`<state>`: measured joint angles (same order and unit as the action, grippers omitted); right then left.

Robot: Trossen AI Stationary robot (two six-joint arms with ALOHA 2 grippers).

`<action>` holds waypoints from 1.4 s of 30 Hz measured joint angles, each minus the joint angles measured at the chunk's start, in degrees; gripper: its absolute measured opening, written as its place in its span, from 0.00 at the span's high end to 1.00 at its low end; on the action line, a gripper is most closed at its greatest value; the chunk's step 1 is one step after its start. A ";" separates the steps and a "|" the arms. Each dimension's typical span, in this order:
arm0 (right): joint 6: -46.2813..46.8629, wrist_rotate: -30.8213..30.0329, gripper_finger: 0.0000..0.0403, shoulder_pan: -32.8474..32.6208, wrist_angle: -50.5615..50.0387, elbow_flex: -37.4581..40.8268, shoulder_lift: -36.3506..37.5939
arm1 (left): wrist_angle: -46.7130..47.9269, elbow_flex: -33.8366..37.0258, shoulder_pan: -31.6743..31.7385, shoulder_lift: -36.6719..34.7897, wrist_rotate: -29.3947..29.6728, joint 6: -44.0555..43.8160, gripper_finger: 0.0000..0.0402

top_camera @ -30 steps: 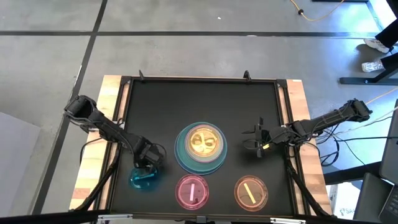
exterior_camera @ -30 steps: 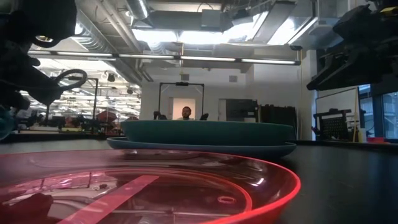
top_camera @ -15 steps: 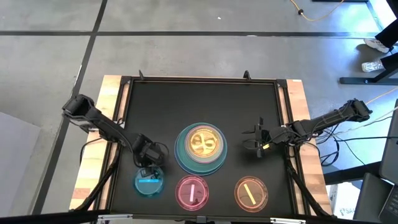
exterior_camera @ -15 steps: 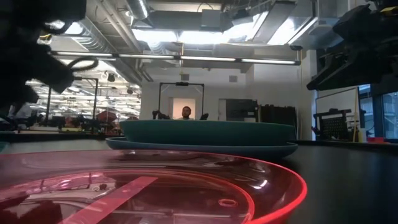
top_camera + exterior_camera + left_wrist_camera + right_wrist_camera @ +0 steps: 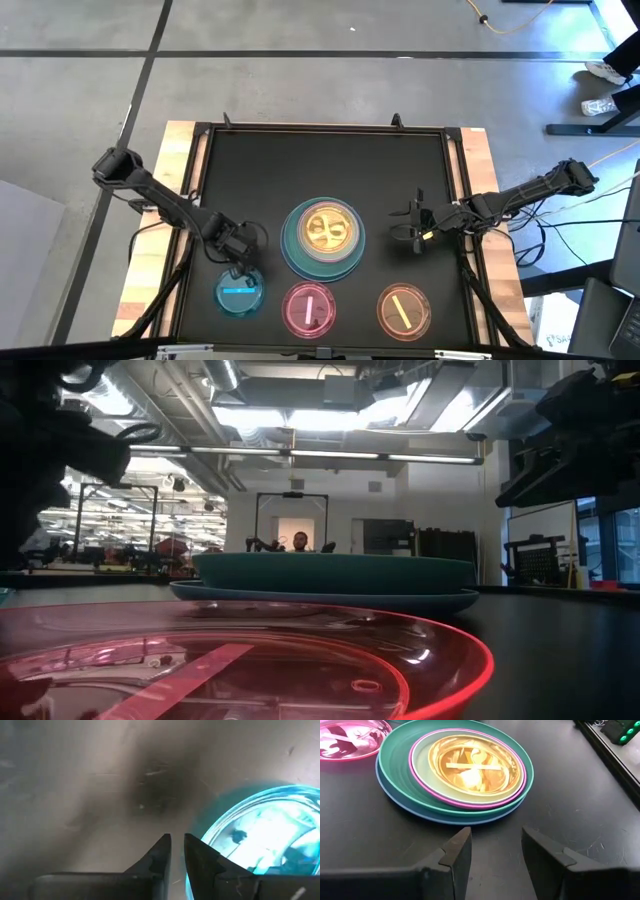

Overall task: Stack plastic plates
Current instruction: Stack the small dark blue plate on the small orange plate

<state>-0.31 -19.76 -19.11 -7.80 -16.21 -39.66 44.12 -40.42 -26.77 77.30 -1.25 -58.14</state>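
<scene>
Partly done, by the look of it: at mid-bench (image 5: pixel 400 190) a stack (image 5: pixel 322 238) already built, blue-grey plate (image 5: pixel 395 795) lowest, teal plate (image 5: pixel 395 755) on it, then a pink rim (image 5: pixel 520 775) round a pale mint plate (image 5: pixel 422 767), and topmost an orange dish (image 5: pixel 470 765) with its stripe showing. Left loose along the near edge: blue dish (image 5: pixel 240 291) to the left, pink dish (image 5: pixel 309 308) just beside the stack's near rim, second orange dish (image 5: pixel 403 309) to the right, all three lying flat and apart from one another. No green dish made out anywhere, so perhaps buried in the stack or simply absent; cannot tell. Left gripper (image 5: pixel 240 262) over the bench between stack and blue dish, just above the dish's far rim, fingers (image 5: pixel 155 857) nearly closed with only a thin slit between them and nothing in it, the blue dish lying beside the tips, not between them. Right gripper (image 5: pixel 413 228) waiting to the right of the stack, fingers (image 5: pixel 457 852) partly open and empty, aimed at the stack's edge. Judged from this: large plates finished, small dishes only begun, three more lifts to go, each needing a pinch on a thin rim and a centred drop onto the orange dish. Likely trouble: slick translucent rims slipping from a pinch, or a dish landing off-centre and sliding down the pile
</scene>
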 joint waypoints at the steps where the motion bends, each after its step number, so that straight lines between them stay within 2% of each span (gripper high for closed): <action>1: 0.00 0.04 0.59 0.01 -0.01 0.00 0.00 | -1.46 0.66 -0.41 0.02 -0.26 -0.19 0.89; 6: -0.02 -0.13 0.59 0.01 0.27 0.00 0.00 | -7.08 2.55 -1.20 -0.02 -4.37 -1.47 0.89; 14: -0.03 -0.14 0.59 0.02 0.25 0.00 0.00 | -9.70 6.06 -1.20 -0.03 -4.46 -1.82 0.89; 19: -0.03 -0.15 0.59 0.01 0.03 0.00 0.00 | -14.77 8.41 -1.11 -0.16 -8.03 -3.22 0.89; 30: -0.11 -0.27 0.59 0.00 0.33 0.00 0.00 | -16.29 8.61 -1.15 -0.11 -7.89 -2.79 0.89; 37: -0.14 -0.38 0.59 0.00 0.33 0.00 0.00 | -17.61 8.60 -0.55 -0.07 -7.51 -2.48 0.98; 42: -0.16 -0.40 0.59 0.01 0.42 0.00 0.00 | -18.07 8.60 0.29 -0.07 -7.92 -1.83 0.99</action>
<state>-0.47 -20.17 -19.10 -7.38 -16.21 -39.66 26.04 -31.82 -26.48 77.23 -9.17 -59.98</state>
